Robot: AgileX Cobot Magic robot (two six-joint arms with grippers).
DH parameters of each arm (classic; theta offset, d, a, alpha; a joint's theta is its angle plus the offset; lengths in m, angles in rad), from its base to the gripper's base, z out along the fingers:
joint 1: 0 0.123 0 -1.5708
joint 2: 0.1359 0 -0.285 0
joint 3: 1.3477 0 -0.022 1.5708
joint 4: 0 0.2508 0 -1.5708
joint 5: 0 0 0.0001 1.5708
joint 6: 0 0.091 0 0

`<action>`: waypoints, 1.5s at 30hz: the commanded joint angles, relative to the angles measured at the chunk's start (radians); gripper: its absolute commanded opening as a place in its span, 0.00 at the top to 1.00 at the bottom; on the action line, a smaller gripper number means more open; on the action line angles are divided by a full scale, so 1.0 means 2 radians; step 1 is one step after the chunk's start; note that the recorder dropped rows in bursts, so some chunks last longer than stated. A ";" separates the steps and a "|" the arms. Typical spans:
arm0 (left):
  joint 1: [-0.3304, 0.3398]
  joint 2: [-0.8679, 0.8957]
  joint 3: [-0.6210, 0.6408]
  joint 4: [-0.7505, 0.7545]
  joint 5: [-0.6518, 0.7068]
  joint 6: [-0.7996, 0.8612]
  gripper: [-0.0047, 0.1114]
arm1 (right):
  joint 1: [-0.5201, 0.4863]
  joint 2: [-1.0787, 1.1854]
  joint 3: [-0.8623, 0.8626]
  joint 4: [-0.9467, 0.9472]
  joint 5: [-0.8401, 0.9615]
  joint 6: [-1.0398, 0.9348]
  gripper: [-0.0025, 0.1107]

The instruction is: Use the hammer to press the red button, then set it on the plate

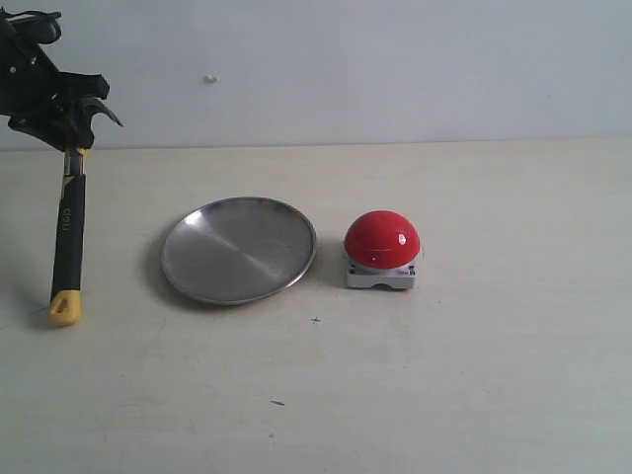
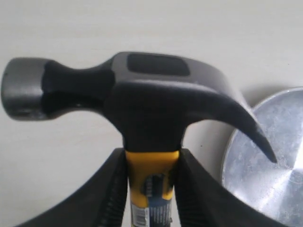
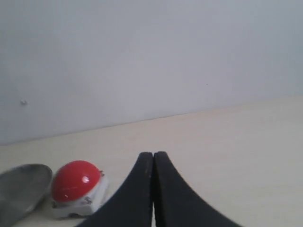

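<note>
A pale cream table (image 1: 474, 395) fills the lower two-thirds of the exterior view and meets a plain grey-white wall (image 1: 395, 69) along a straight line across the upper third. One plate (image 1: 240, 249), round and silver, lies flat at centre-left, the widest object on the surface. One hammer (image 1: 68, 237) hangs upright at the far left edge of the frame, well apart from the plate, head uppermost and yellow butt end low over the table; whether the butt touches cannot be told. The left gripper (image 2: 151, 153), in the upper left corner, has its fingers pinching the hammer's yellow neck just under the dark head. One red button (image 1: 382, 240) sits on its grey-white base just right of the plate, a narrow gap between them. The right gripper (image 3: 153, 158) shows only in its wrist view, fingers pressed together, empty. The whole right third and the foreground of the table lie bare but for one small cross mark (image 1: 315, 319) and a dark speck (image 1: 277, 402).
</note>
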 commanded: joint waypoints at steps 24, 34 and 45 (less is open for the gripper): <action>-0.001 -0.052 -0.007 -0.040 -0.007 0.027 0.96 | -0.002 -0.003 0.003 0.105 -0.002 0.061 0.98; -0.002 -0.073 -0.007 -0.067 -0.007 0.026 0.96 | -0.002 0.021 -0.035 0.336 0.042 -0.189 0.98; -0.001 -0.092 -0.006 -0.054 -0.007 0.027 0.96 | -0.002 0.136 -0.046 0.456 0.042 -0.327 0.98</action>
